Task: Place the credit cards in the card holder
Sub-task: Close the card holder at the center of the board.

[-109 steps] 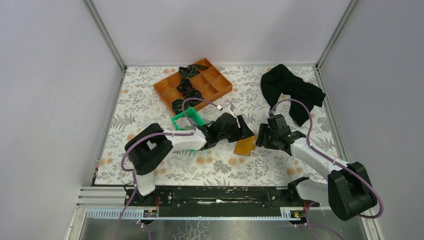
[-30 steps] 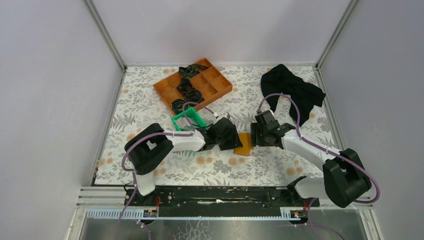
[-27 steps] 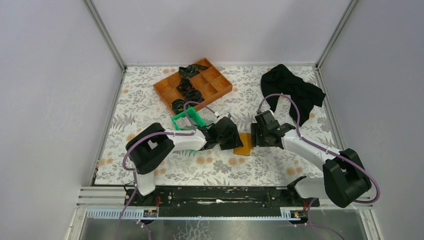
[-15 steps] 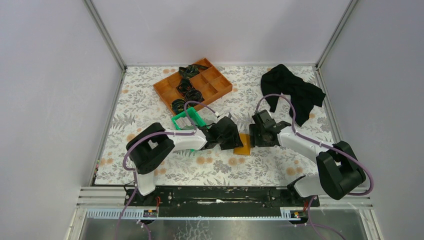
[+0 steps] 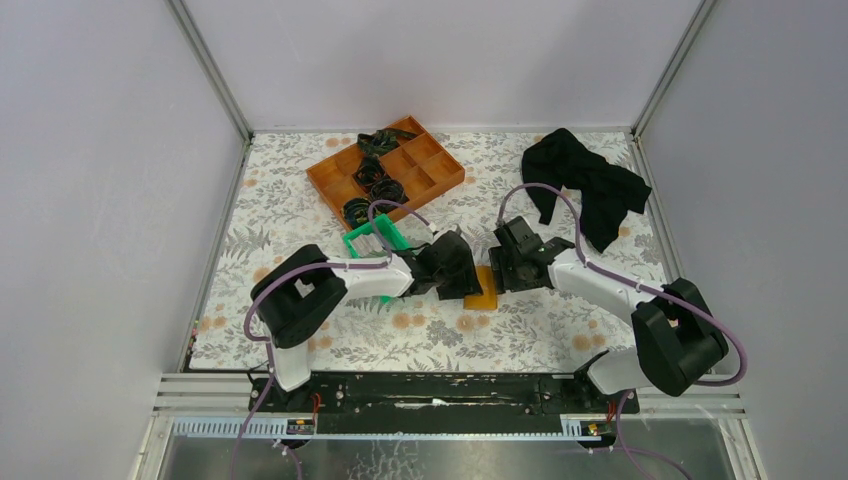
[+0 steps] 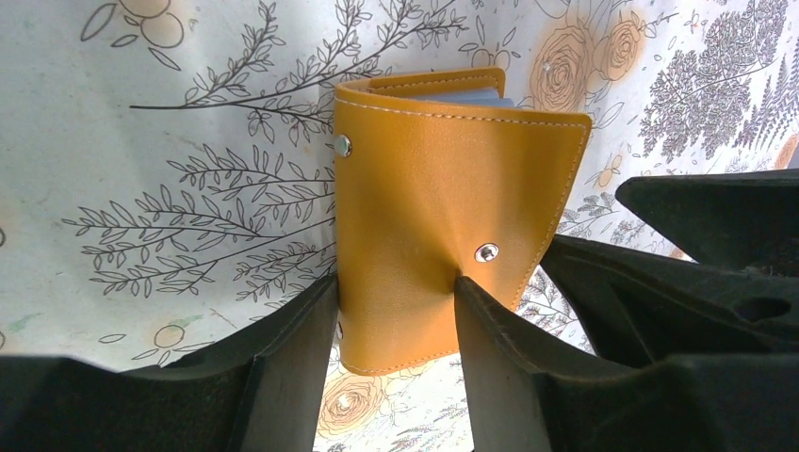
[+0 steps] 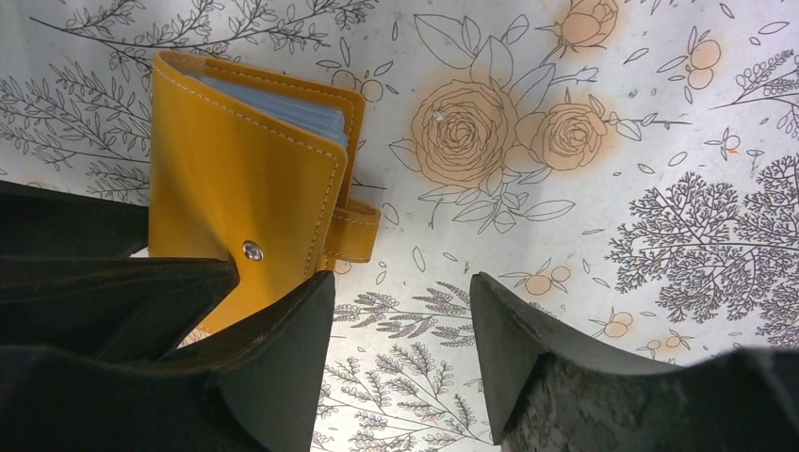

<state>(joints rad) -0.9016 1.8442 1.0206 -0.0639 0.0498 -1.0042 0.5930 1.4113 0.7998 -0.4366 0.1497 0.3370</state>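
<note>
The card holder (image 5: 483, 292) is an orange-tan wallet with snap studs, folded, lying on the flowered table cover between the two arms. My left gripper (image 5: 468, 284) is shut on it: in the left wrist view both black fingers (image 6: 283, 358) press the card holder, one at its left edge, the other on its front face, and dent the leather. My right gripper (image 5: 498, 268) stands open just right of it, with only table cover between its fingers (image 7: 283, 348). In the right wrist view the card holder (image 7: 236, 179) shows pale blue sleeves at its open edge and a snap tab (image 7: 356, 235). No loose credit cards are in view.
An orange compartment tray (image 5: 440, 176) holding black items stands at the back centre-left. A green bin (image 5: 372, 241) sits just behind my left arm. A black cloth (image 5: 585, 185) lies at the back right. Grey walls enclose the table.
My right gripper has moved slightly left, up against the card holder's right side. My left gripper has come down and closed on the card holder.
</note>
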